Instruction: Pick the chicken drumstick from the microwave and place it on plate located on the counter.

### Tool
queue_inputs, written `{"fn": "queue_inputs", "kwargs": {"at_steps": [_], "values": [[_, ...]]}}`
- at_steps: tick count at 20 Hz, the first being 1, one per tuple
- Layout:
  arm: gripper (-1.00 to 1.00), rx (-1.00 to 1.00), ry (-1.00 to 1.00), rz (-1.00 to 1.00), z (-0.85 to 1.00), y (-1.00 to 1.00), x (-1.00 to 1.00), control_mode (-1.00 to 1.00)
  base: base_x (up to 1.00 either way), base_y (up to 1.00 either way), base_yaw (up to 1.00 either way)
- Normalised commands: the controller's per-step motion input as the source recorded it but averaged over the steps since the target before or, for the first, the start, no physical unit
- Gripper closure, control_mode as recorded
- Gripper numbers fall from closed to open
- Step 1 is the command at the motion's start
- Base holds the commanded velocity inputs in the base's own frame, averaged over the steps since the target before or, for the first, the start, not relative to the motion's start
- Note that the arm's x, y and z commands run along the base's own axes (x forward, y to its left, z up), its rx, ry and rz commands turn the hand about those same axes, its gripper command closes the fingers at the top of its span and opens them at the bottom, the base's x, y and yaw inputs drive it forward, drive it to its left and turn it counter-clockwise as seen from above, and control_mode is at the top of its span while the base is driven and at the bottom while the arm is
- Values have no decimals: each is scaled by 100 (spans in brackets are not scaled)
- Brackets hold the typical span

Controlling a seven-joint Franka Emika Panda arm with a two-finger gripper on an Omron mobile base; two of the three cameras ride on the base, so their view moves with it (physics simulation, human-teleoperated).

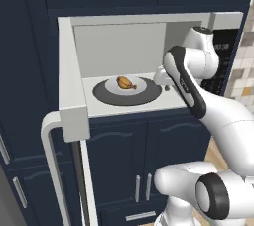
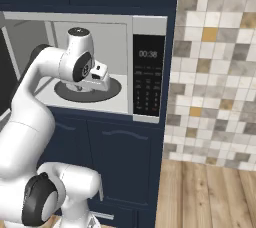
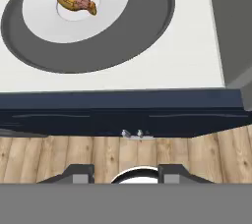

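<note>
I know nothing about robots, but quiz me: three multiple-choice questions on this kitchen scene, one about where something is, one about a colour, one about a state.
1. Where is the chicken drumstick?
A. on the wooden floor
B. on a small white plate inside the microwave
C. in the end effector

2. What colour is the turntable?
A. dark grey
B. yellow
C. red

3. The microwave door is:
A. shut
B. missing
C. open

Answers: 1 B, the drumstick lies on the white plate over the turntable. 2 A, a dark grey ring surrounds the plate. 3 C, the door swings out left, baring the inside.
</note>
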Motion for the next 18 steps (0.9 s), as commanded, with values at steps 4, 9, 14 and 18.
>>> {"fn": "queue_inputs", "kwargs": {"at_steps": [4,9,14,18], "values": [[-100,0,-21,4,0,8,-11,-100,0,0,0],[-100,0,-37,22,-2,79,-1,-100,0,0,0],[-100,0,-21,21,-4,75,9,-100,0,0,0],[-100,0,0,9,0,34,55,-100,0,0,0]]}}
